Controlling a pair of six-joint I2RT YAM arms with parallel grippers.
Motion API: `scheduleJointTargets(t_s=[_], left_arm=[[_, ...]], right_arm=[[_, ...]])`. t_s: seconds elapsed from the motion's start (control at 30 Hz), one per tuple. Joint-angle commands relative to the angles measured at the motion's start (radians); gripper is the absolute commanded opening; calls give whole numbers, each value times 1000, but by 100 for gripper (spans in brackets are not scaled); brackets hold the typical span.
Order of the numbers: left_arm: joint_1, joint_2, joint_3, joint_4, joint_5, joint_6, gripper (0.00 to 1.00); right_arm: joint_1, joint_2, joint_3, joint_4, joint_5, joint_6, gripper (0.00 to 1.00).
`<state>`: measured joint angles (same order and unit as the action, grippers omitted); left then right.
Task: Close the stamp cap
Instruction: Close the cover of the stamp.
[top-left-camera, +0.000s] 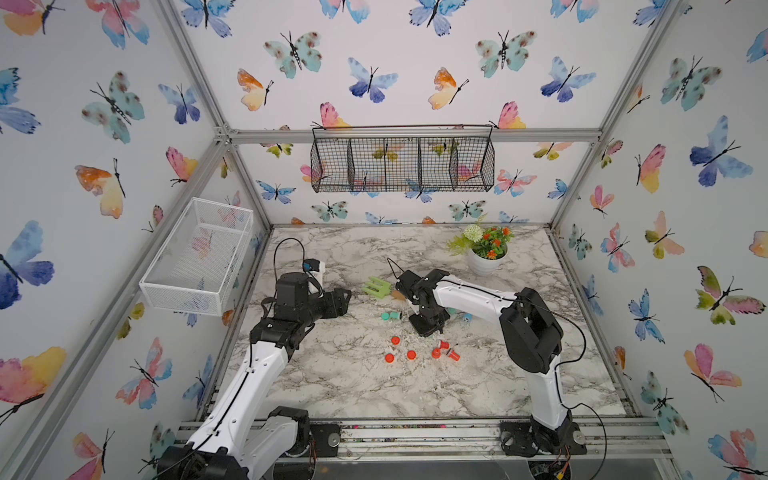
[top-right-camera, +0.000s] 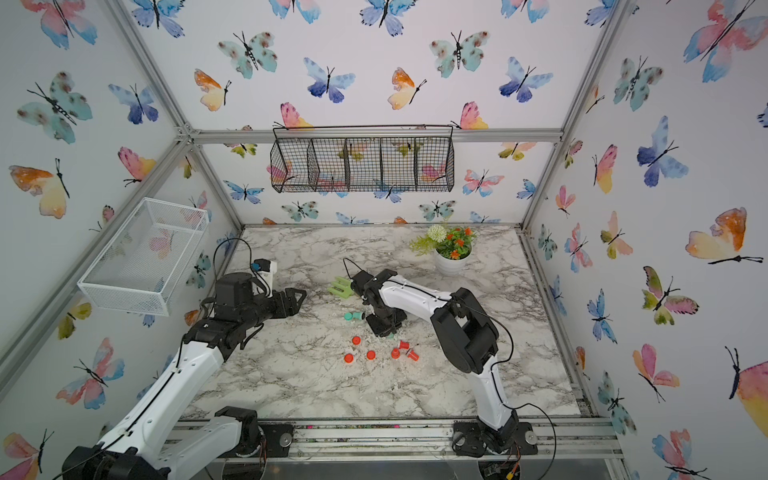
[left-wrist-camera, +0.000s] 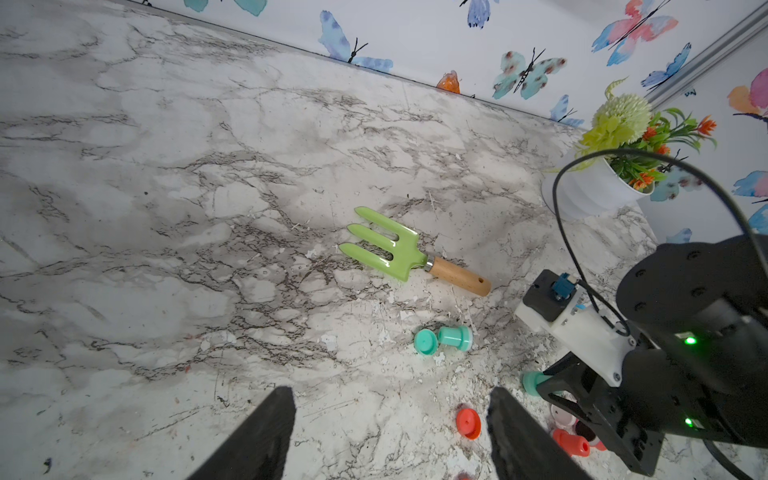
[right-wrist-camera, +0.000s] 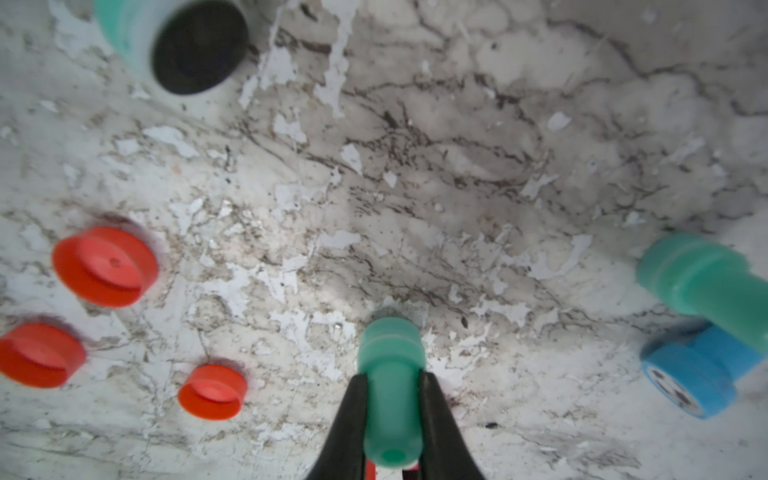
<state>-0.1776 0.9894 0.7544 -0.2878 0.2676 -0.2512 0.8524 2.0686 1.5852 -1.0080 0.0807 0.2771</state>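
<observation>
Stamp (right-wrist-camera: 390, 345): teal, clamped by its stem in my right end effector (right-wrist-camera: 390, 378). Its long axis runs in line with the fingers, wide end down at the surface (right-wrist-camera: 457, 166), touching or just above; I cannot tell which. My right arm reaches in, wrist pitched downward. My left end effector (left-wrist-camera: 390, 436) is released, well apart. Judgement: the closing push goes straight down that axis.

teal piece (right-wrist-camera: 183, 45) is cropped by the edge and blurred; blue stamp (right-wrist-camera: 690, 374) is cropped; held stamp (right-wrist-camera: 390, 374): face hidden.
</observation>
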Motion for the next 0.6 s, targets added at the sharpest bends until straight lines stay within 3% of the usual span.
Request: scheduleJointTargets(t_s=[0.0,0.37,0.57], left_arm=[[7,5,11,17,18,4,75],[7,3,10,16,21,4,76],[6,6,11,17,23,6,76]], right_arm=[[0,-32,21,-6,-6,9,8],[-1,31,-23,-37,22,0,7],[-1,85,-81,-25,16,-14,2]])
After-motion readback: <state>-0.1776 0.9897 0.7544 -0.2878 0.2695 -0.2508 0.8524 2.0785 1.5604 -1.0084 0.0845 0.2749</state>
